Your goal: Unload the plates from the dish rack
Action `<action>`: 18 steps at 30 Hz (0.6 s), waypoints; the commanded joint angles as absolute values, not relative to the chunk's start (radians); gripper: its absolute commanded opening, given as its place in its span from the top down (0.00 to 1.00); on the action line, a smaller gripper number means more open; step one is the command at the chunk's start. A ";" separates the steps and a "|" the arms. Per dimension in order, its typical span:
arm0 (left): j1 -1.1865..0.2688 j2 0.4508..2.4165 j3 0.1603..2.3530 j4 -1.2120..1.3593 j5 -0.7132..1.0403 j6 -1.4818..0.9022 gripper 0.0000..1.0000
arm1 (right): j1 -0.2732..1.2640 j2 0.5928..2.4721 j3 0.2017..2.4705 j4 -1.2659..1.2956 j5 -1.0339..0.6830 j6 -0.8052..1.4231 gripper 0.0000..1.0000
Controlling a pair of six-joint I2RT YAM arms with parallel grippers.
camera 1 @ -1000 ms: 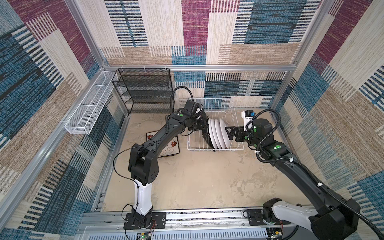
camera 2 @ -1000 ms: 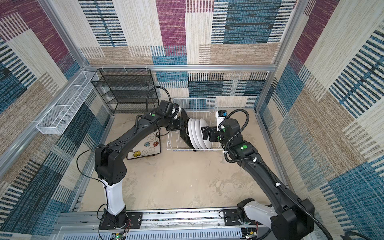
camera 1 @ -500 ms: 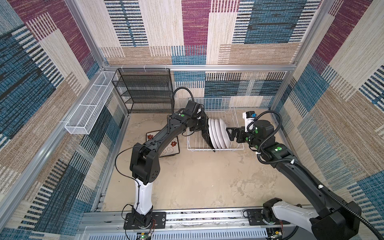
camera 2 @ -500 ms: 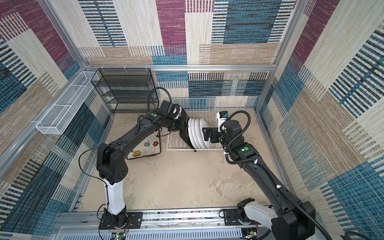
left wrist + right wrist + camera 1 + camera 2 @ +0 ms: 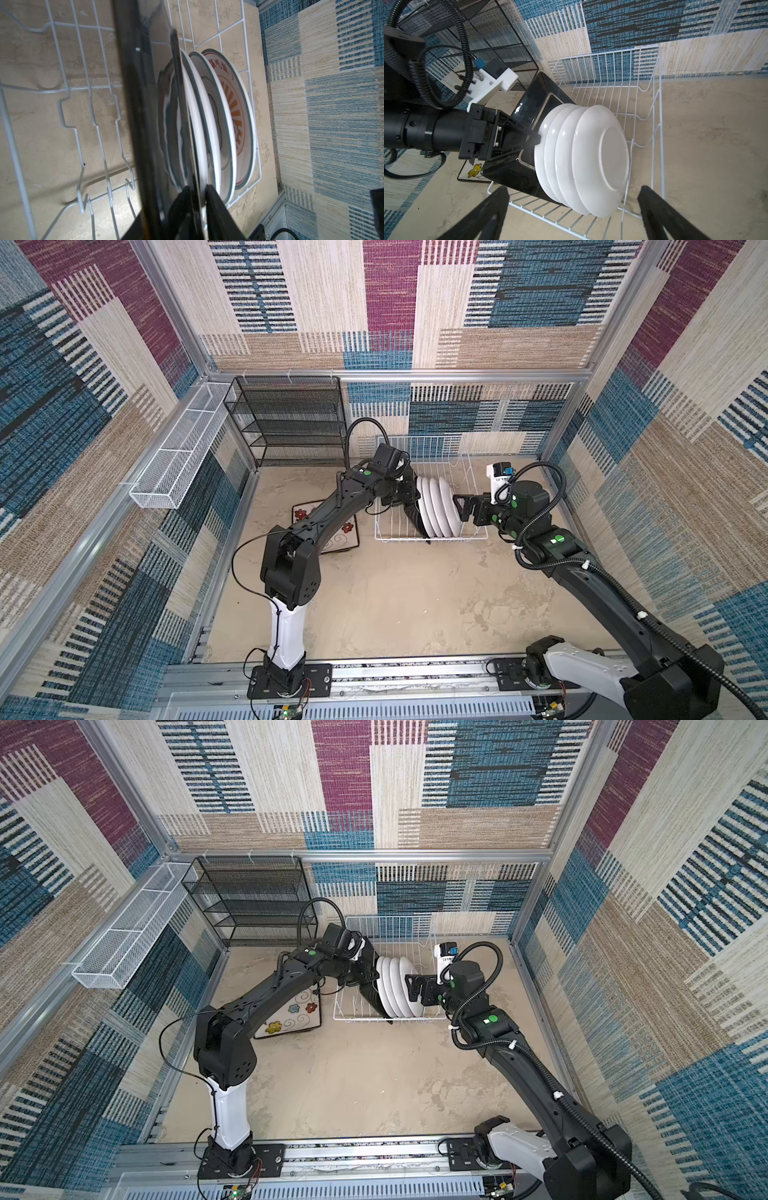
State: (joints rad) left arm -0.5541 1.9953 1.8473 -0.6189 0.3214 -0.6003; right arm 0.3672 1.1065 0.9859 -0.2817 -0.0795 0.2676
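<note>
While the black square plate (image 5: 533,93) is being pinched by the left gripper (image 5: 198,197), right gripper (image 5: 459,509) open, close-packed round plates (image 5: 591,158) are being endangered by dragging.

Left arm (image 5: 316,522) stretched forward and bent at the elbow, left gripper (image 5: 199,199) angled downward, jaws closed narrowly on the edge of a square plate (image 5: 529,116), right arm (image 5: 602,585) reaching forward and inward, right gripper (image 5: 460,508) held level, jaws spread wide, holding nothing

4 rnd plates (image 5: 591,162), 2 sq plates (image 5: 533,108) seen, 1 rack (image 5: 602,66).
</note>
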 commanded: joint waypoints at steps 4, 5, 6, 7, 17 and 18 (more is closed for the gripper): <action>-0.555 1.990 1.839 -0.620 0.320 -0.628 0.67 | 0.365 1.092 0.979 -0.242 -0.078 0.266 0.01; -0.555 1.990 1.838 -0.621 0.320 -0.632 0.67 | 0.365 1.091 0.980 -0.241 -0.078 0.266 0.01; -0.555 1.990 1.838 -0.621 0.322 -0.637 0.67 | 0.365 1.092 0.979 -0.242 -0.076 0.265 0.01; -0.554 1.988 1.837 -0.621 0.323 -0.641 0.68 | 0.365 1.091 0.979 -0.242 -0.075 0.265 0.01; -0.555 1.979 1.834 -0.619 0.331 -0.677 0.83 | 0.364 1.084 0.979 -0.235 -0.077 0.265 0.01; -0.555 1.979 1.834 -0.620 0.331 -0.681 0.84 | 0.364 1.083 0.977 -0.237 -0.077 0.265 0.01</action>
State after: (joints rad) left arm -0.5545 1.9846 1.8374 -0.6125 0.3485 -0.6815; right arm 0.3645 1.0889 0.9806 -0.2745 -0.0788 0.2672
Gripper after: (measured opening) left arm 0.171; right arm 0.991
